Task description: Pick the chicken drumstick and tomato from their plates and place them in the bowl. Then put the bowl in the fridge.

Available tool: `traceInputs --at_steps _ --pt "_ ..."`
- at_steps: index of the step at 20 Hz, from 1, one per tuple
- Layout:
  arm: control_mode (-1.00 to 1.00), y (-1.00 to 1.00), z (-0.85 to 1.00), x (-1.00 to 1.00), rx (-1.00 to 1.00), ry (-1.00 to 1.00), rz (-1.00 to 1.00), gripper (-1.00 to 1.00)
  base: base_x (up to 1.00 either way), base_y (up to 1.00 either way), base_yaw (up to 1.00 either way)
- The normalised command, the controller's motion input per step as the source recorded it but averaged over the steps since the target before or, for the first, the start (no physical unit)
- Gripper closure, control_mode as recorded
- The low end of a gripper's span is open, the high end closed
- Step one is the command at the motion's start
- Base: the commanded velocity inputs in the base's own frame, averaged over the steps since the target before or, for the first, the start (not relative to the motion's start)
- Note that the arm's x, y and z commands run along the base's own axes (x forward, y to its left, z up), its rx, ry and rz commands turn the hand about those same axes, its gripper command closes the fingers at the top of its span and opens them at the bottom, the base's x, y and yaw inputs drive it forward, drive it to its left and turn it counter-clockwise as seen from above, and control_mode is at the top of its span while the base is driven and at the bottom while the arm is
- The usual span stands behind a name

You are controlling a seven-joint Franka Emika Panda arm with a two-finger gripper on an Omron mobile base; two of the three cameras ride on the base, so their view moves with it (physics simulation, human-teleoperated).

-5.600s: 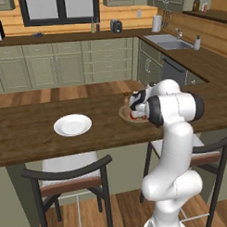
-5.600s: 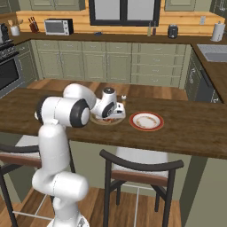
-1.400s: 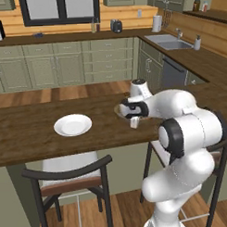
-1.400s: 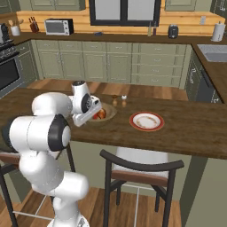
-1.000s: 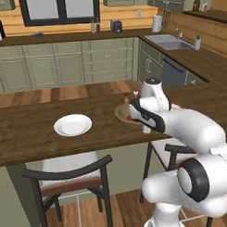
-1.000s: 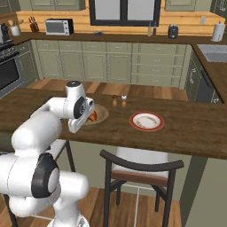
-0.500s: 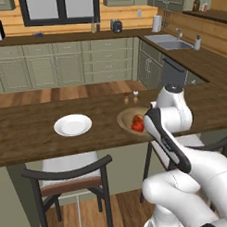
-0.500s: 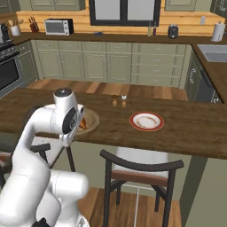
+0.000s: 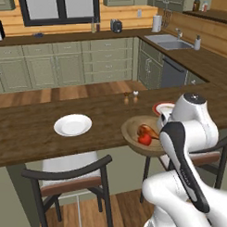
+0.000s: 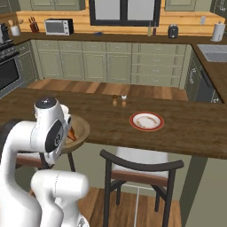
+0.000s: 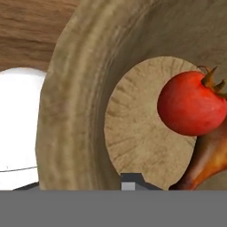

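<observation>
Wooden and light brown, the round thick-rimmed bowl (image 9: 143, 135) hangs past the near edge of the dark wooden desk (image 9: 32, 136), lifted clear of it, with the small bright red tomato (image 9: 144, 139) and the glossy orange-brown chicken drumstick (image 9: 146, 131) both lying inside. The hand view looks straight down onto the bowl's rim and lighter floor, the tomato touching the drumstick's tapering end. The end effector (image 11: 131, 181) sits at the rim with its jaws drawn nearly together, pinching the rim wall, so the bowl is in its grip.

By my reading, loading is finished and the carrying step is under way. The next move calls for turning the base toward the fridge, which is not visible from here, while keeping the bowl level so nothing rolls out, and getting the door open.

The plain white round plate (image 9: 72, 124) and the reddish-rimmed plate (image 10: 146, 120) both rest on the desk, well apart, each without food.

Half a second back the bowl sat over the desk near the edge; it has since swung outward and lower toward the robot's body, and the arm has folded in closer.
</observation>
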Motion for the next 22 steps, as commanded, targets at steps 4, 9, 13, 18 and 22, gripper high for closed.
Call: traceInputs --at_steps 4,9,13,18,22 --pt "-1.00 0.00 0.06 -0.23 -0.01 0.01 0.00 1.00 0.00 0.00 0.00" --pt "-1.00 0.00 0.00 -0.55 -0.05 -0.14 0.00 1.00 0.00 0.00 0.00" --pt "-1.00 0.00 0.00 -0.07 0.00 -0.01 0.00 1.00 0.00 0.00 0.00" --pt "-1.00 0.00 0.00 0.00 0.00 0.00 0.00 1.00 0.00 0.00 0.00" --pt "1.00 0.00 0.00 -0.15 0.00 -0.03 0.00 1.00 -0.25 0.00 0.00"
